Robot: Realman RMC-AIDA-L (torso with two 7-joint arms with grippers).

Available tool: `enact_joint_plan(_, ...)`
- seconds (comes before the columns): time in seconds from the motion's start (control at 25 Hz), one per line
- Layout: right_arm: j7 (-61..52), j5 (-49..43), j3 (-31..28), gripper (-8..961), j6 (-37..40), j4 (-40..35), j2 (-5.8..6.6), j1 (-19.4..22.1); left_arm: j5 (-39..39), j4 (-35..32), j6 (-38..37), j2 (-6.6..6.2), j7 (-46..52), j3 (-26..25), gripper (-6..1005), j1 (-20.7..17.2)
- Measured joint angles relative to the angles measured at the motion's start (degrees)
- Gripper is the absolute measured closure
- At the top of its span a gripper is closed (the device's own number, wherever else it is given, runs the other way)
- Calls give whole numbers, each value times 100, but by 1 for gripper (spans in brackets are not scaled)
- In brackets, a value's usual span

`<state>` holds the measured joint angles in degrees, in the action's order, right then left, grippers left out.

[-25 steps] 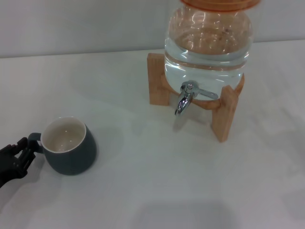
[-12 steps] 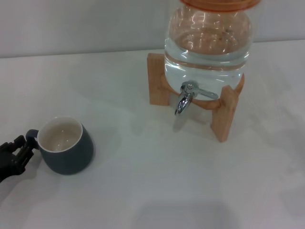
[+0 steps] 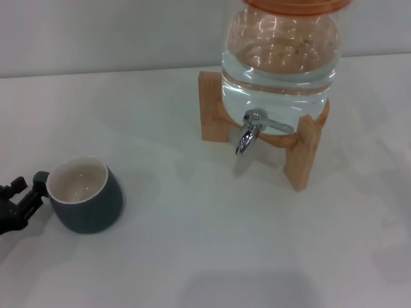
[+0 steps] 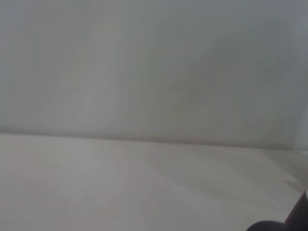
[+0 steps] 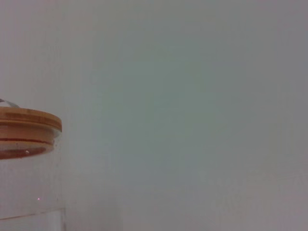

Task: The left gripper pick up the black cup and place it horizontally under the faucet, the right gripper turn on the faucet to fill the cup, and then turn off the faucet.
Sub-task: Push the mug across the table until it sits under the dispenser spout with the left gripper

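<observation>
Plainly, white table [image 3: 192, 256], pale wall [image 3: 96, 32]; left end effector [image 3: 19, 204] grips black cup [image 3: 83, 202] handle

Only one part of the robot's body is visible in the head view: the left gripper [image 3: 19, 199], all black with a matte finish, built of short jointed finger segments with blocky knuckle-like links. The left wrist view shows only a dark, blurred sliver of the cup at one corner.

One black cup [image 3: 83, 204] — one faucet [image 3: 249, 133] — one water jar [image 3: 280, 58]
</observation>
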<state>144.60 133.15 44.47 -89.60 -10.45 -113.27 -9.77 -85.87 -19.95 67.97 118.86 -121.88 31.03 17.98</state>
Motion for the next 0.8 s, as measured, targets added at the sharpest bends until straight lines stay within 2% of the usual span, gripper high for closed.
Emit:
enact_joint_plan(0.2, 9, 0, 0, 96, 22, 0, -17, -8, 3, -52, 23, -8, -8, 0, 542, 66)
enact_joint_plan(0.64, -14, 1, -23, 96, 22, -49, -68, -7, 303, -133, -85, -16, 13, 0, 556, 315)
enact_joint_plan(0.8, -6, 0, -65, 96, 23, -52, -93, -7, 306, -132, -107, -16, 15, 0, 600, 321)
